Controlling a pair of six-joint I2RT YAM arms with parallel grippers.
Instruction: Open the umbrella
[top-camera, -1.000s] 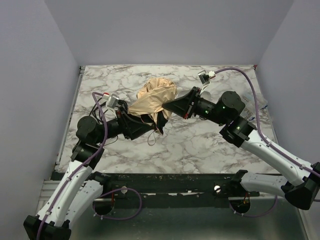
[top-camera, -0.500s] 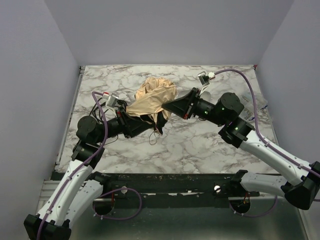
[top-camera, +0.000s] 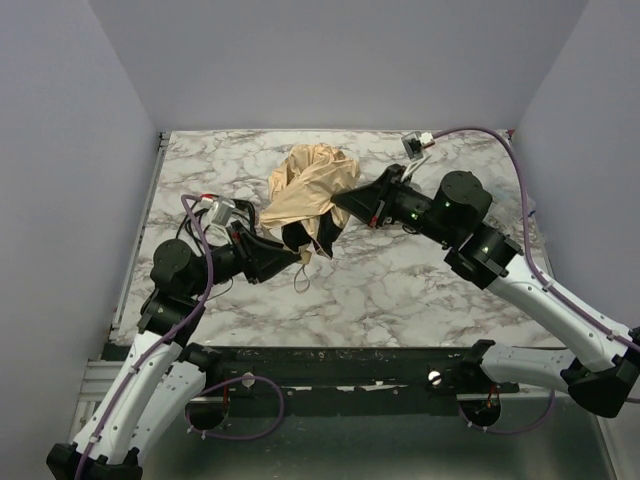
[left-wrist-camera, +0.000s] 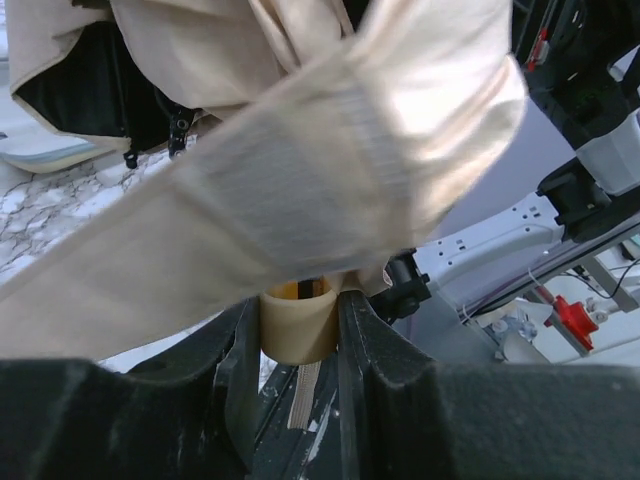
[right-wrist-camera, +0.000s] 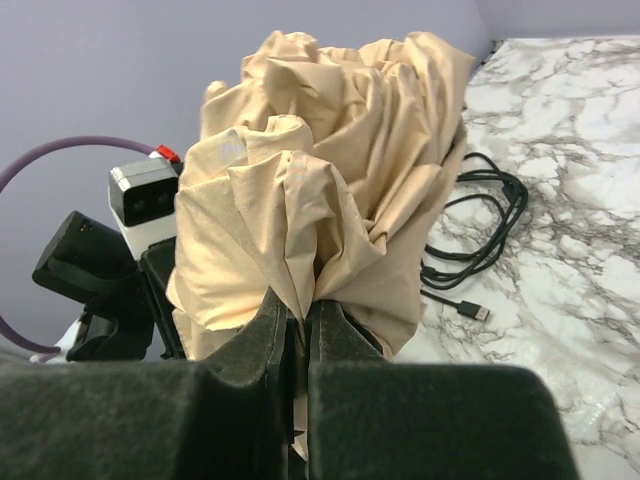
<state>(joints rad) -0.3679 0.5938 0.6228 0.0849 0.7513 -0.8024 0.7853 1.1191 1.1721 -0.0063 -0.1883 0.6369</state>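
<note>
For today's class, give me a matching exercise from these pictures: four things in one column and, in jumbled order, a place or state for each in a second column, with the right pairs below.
Column 1
1. umbrella
2. left gripper
3. right gripper
4. black cable

Column 2
A. lying on the marble table
B. shut on bunched tan fabric
C. shut on a tan cylindrical handle
D. crumpled, not spread open, held between the two arms

Pairs: 1-D, 2-C, 3-B, 4-A
</note>
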